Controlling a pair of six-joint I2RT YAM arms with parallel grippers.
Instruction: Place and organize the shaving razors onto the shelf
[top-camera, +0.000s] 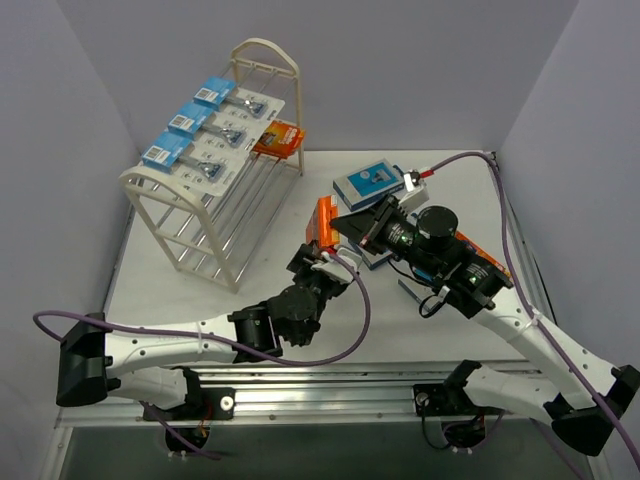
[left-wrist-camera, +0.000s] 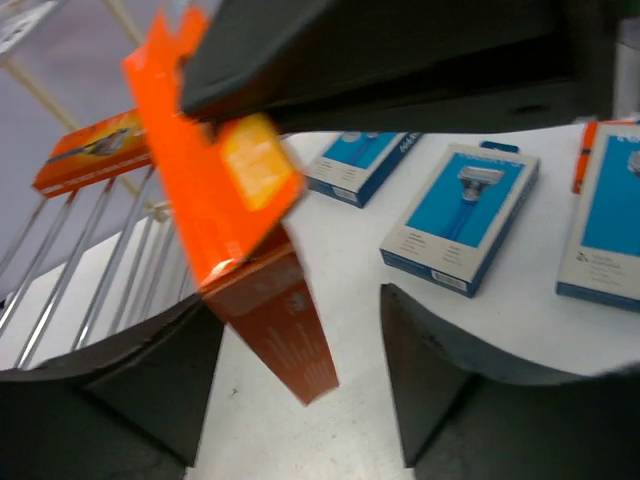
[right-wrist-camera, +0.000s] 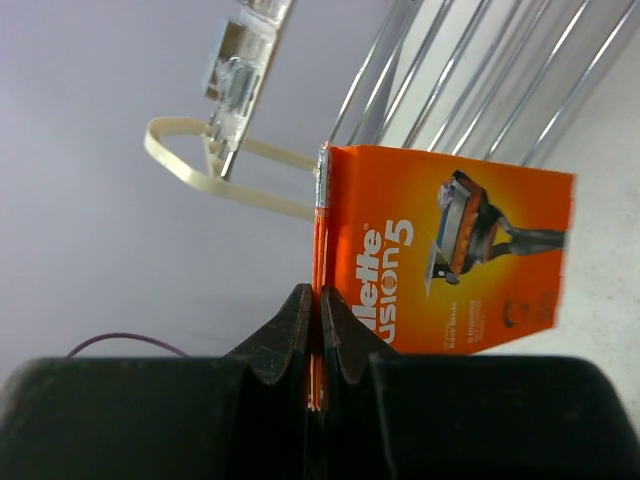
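Observation:
An orange razor box (right-wrist-camera: 450, 250) hangs in the air, and my right gripper (right-wrist-camera: 318, 330) is shut on its thin edge flap. In the top view this box (top-camera: 325, 220) is right of the shelf (top-camera: 215, 215), with my right gripper (top-camera: 342, 224) beside it. Just below it my left gripper (top-camera: 322, 258) stands open. In the left wrist view the box's lower end (left-wrist-camera: 270, 300) lies between the spread fingers (left-wrist-camera: 150, 385), nearer the left one. The shelf's top tier carries three blue-headed blister cards (top-camera: 205, 135), and the lower tier holds another orange box (top-camera: 278, 138).
Blue-and-white razor boxes lie on the white table (top-camera: 290, 190): one at the back (top-camera: 368, 182), and others seen from the left wrist (left-wrist-camera: 460, 215) (left-wrist-camera: 605, 225) (left-wrist-camera: 365, 165). A purple cable (top-camera: 470, 160) runs along the right side. Grey walls close in the table.

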